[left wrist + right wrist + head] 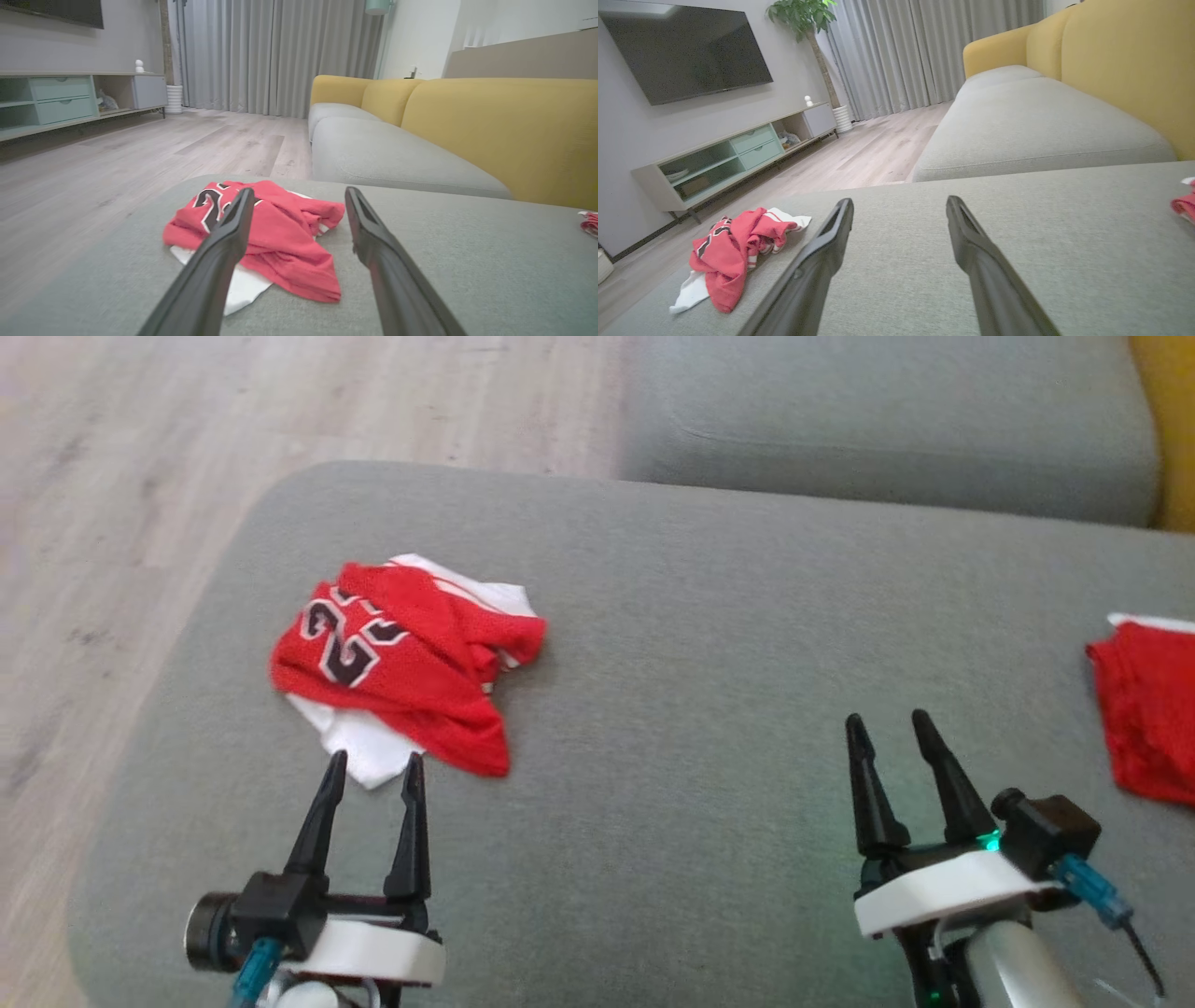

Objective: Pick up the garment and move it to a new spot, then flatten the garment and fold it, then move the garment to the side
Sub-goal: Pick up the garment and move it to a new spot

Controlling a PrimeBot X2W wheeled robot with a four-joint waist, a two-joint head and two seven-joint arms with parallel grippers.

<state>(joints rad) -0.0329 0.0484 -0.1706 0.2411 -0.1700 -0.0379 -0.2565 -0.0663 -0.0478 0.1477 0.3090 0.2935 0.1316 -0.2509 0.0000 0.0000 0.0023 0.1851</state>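
**Setting.** Living room. Broad grey seat cushion (653,728) in the foreground; pale wood floor (140,476) to its left and far side. Beyond it, a sofa (392,158) with a grey seat and a yellow backrest (504,130). Far wall: grey floor-length curtain (275,56). Left wall: dark television (686,51) over a long low cabinet (728,154) with pale green drawers; a potted plant (803,14) stands at the cabinet's far end.

**Item 1: garment (401,663).** Red mesh jersey with a white part under it. It lies crumpled in a loose heap on the left half of the cushion, near the left edge. Black numerals edged in white face up on its left side and are partly creased. A white flap sticks out at the near side, and more white shows at the far side. It is not held.

**Item 2: left gripper (374,758).** Near left. The 2 dark fingers are spread wide and hold nothing. The tips sit at the garment's near white edge; whether they touch it cannot be told.

**Item 3: right gripper (888,717).** Near right, over bare cushion and well apart from the garment. The fingers are spread and hold nothing. A green light glows at its base.

**Item 4: red cloth (1144,709).** Second piece at the cushion's right edge, cut off by the frame, with a white strip along its far side.
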